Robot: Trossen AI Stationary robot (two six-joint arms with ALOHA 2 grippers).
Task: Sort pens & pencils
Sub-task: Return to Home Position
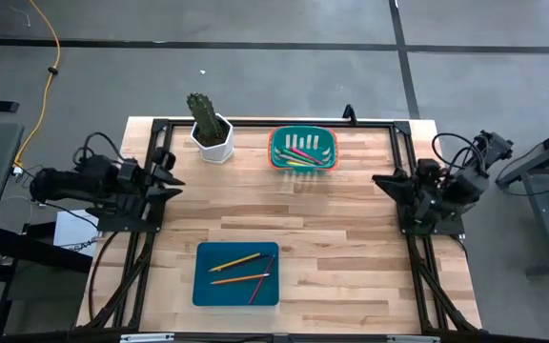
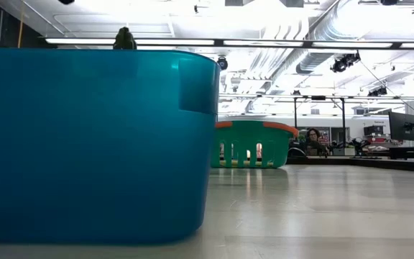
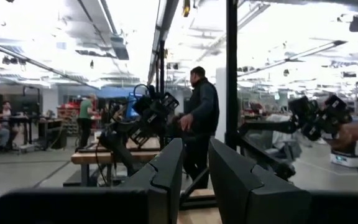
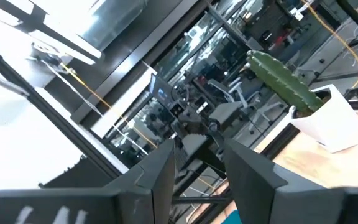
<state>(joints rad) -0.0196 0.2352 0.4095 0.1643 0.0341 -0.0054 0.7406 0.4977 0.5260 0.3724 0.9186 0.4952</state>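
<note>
Pencils (image 1: pixel 239 279): a few thin sticks, yellow, orange, red and one dark, lying crossed on the floor of the blue bin (image 1: pixel 208 291) at the near edge of the surface (image 1: pixel 351 248).

Pens (image 1: pixel 303 152): short pink and green sticks, lying in the green basket (image 1: pixel 276 143) at the far edge, right of centre.

Left end effector (image 1: pixel 172 179): over the left edge of the surface, pointing inward, well apart from both containers. The fingers (image 3: pixel 160 174) stand parted with a gap between them and hold nothing.

Right end effector (image 1: pixel 381 179): over the right edge, mirrored, pointing inward, also well apart from bin and basket. Its fingers (image 4: pixel 157 174) are likewise parted with nothing between them.

Surface: pale wood planks in a black frame. A cactus (image 1: pixel 204 114) in a white pot (image 1: pixel 215 148) stands at the far edge, left of the basket. Low view: the bin wall fills the near left, and the basket, orange-rimmed, stands behind it to the right.

Room: grey floor with dark lines, and a yellow cable (image 1: pixel 50 48) at the far left. The ceiling is bright with strip lights and ducts. A person (image 3: pixel 201 112) in dark clothes stands among other benches, and another person (image 2: pixel 313 140) sits far behind the basket.
</note>
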